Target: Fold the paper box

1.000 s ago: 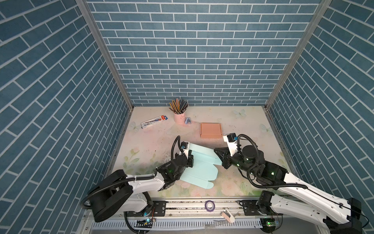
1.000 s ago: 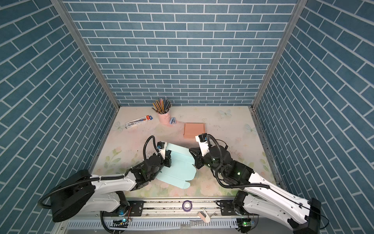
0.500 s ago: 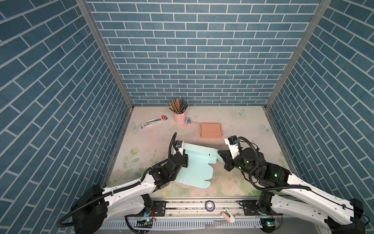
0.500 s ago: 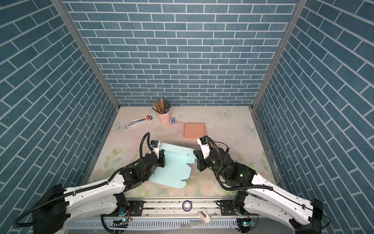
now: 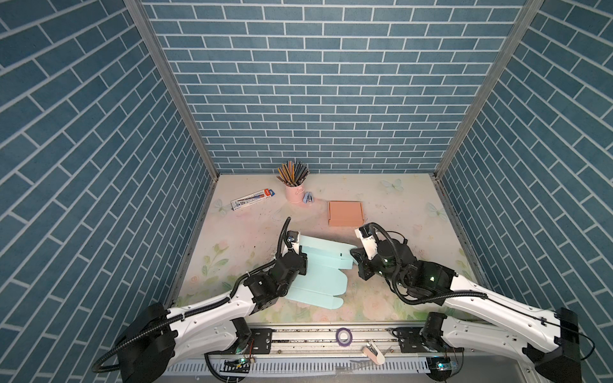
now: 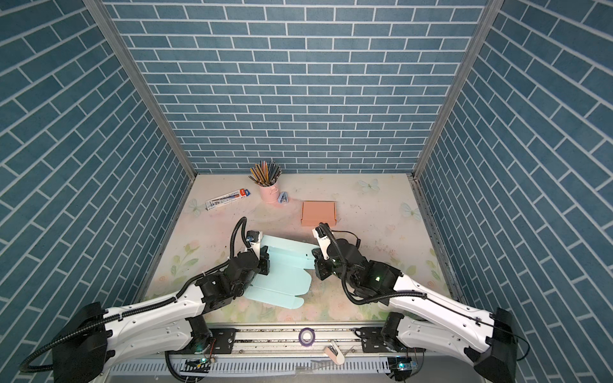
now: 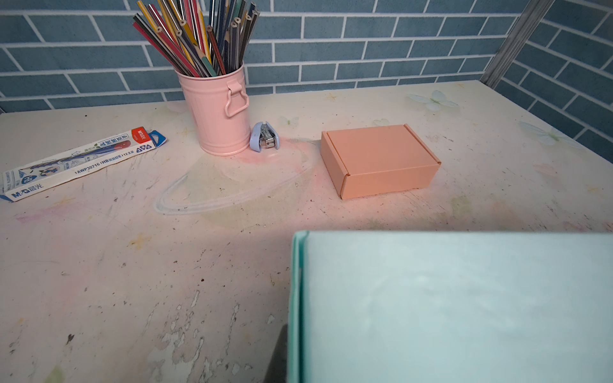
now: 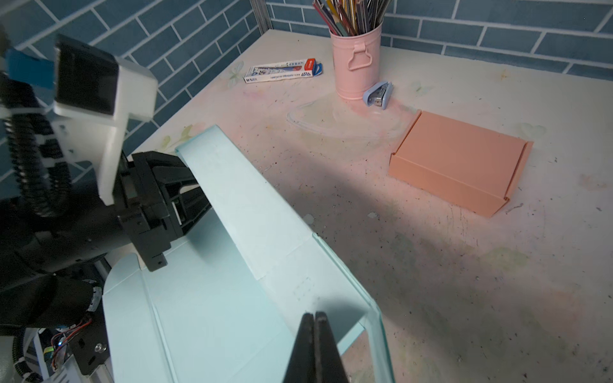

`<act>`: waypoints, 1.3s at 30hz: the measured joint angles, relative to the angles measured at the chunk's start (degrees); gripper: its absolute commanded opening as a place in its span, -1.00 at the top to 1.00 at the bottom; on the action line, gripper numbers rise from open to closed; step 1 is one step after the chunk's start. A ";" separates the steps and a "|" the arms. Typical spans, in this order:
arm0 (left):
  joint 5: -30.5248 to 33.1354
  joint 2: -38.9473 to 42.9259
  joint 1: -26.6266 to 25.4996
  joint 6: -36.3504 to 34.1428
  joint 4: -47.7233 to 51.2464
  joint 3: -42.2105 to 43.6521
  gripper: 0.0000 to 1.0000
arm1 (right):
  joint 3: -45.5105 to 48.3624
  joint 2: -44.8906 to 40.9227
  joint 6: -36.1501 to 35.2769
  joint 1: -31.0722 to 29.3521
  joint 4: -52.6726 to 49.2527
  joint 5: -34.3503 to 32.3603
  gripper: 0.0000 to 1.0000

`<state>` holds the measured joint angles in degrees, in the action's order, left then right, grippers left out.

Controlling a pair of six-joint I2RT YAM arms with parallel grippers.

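Both top views: the pale-blue, partly folded paper box (image 5: 320, 277) lies near-centre on the floral tabletop (image 5: 398, 212), between the arms.
Left wrist view: its raised panel fills the foreground.
Right wrist view: the left gripper (image 8: 194, 195) clamps that panel, and the right gripper (image 8: 313, 326) has its jaws clenched together at the box corner.

Both arms reach inward; left gripper (image 5: 302, 255) and right gripper (image 8: 313, 326) have fingers closed.

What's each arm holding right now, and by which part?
Left tool clamps the light blue paper box at the left end of its raised flap. Right tool is shut at the right end; a pinch there cannot be told.
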<state>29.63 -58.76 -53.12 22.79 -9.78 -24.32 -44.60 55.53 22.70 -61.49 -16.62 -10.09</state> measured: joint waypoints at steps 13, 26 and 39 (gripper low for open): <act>-2.32 3.85 0.00 -0.46 0.22 0.00 0.91 | 0.20 0.85 0.02 -0.28 2.03 -0.70 0.94; -5.42 5.79 0.44 0.26 1.11 0.00 0.89 | 1.22 1.46 -0.81 -0.28 8.26 2.69 0.56; -12.79 16.02 6.40 6.78 6.12 -1.27 0.86 | 16.46 -27.61 -2.58 -0.37 25.27 9.90 -0.03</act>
<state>16.84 -42.74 -46.72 29.56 -3.66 -25.58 -28.14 27.92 20.12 -61.87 8.64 -0.19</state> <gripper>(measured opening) 0.096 0.509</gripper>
